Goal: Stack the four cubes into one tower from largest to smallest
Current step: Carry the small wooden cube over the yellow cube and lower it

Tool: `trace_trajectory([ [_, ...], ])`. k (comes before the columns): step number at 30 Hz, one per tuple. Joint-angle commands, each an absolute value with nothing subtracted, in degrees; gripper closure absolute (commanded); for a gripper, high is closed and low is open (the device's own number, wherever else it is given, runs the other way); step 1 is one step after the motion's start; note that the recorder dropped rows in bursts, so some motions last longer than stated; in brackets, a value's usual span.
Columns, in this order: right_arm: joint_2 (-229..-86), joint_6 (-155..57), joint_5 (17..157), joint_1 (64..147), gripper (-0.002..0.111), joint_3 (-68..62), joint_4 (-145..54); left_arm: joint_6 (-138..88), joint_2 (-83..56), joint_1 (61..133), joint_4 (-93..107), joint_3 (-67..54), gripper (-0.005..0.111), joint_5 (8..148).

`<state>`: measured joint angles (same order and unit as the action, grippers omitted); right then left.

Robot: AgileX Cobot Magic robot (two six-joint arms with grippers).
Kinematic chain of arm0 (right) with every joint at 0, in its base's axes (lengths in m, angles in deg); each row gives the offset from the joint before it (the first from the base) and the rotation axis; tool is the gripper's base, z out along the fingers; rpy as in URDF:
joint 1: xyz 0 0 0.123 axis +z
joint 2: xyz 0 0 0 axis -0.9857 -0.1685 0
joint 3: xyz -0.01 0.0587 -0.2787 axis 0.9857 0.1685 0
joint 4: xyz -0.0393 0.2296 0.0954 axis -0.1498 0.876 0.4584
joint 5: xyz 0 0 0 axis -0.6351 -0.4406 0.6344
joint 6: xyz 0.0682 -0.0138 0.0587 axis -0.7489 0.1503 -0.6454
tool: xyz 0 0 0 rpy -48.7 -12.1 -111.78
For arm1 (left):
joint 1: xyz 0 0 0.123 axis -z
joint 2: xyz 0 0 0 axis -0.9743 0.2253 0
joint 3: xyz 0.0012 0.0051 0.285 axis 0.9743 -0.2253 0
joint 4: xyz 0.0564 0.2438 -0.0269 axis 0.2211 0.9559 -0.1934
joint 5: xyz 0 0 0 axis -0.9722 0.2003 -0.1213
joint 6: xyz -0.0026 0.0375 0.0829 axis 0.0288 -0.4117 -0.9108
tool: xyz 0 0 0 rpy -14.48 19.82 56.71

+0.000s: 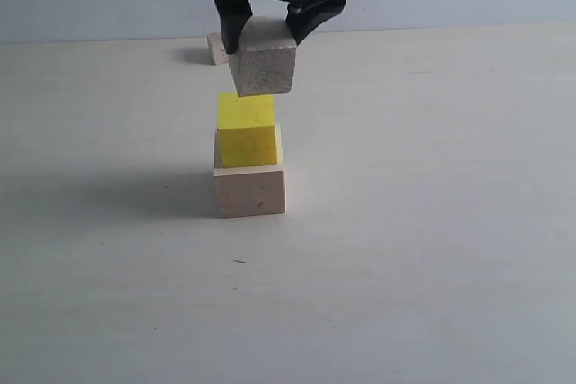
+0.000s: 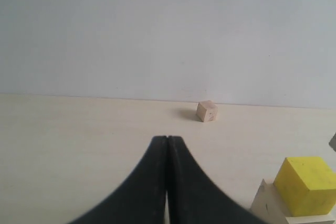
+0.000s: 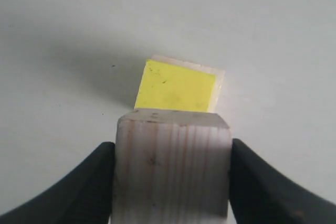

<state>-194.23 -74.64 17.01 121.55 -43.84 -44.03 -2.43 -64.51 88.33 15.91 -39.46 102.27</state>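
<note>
At top centre of the exterior view, the right claw (image 1: 270, 31) is clamped on the held cube (image 1: 262, 62), a pale wood block, slightly tilted, just above the yellow cube (image 1: 247, 129). Whether the two touch cannot be told. The yellow cube sits on the large cube (image 1: 250, 191) at mid-frame on the table (image 1: 432, 240), offset toward its left edge. The small cube (image 1: 216, 48) lies alone behind, to the upper left of the stack, partly hidden by the claw.

Only the right wrist view looks down past the held cube, pinched between two black fingers (image 3: 89, 187), onto the yellow cube's top and a thin rim of the large cube beyond it. Only the left wrist view shows the left claw (image 2: 167, 140), its tips pressed together on nothing. It also shows the small cube in full, well apart from the stack, near the wall (image 2: 168, 35).
</note>
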Motion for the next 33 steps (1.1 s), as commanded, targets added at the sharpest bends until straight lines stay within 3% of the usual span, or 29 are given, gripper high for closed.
trace_trajectory([
  [1,-196.32,-76.97,17.06,121.58,0.108,-44.33,-46.01,-2.48,-64.81,88.34,15.34,-39.78,0.107,102.05],
  [33,-200.62,-82.92,19.27,123.57,0.108,-46.59,-50.51,-2.58,-64.81,88.34,14.34,-39.78,0.107,101.87],
])
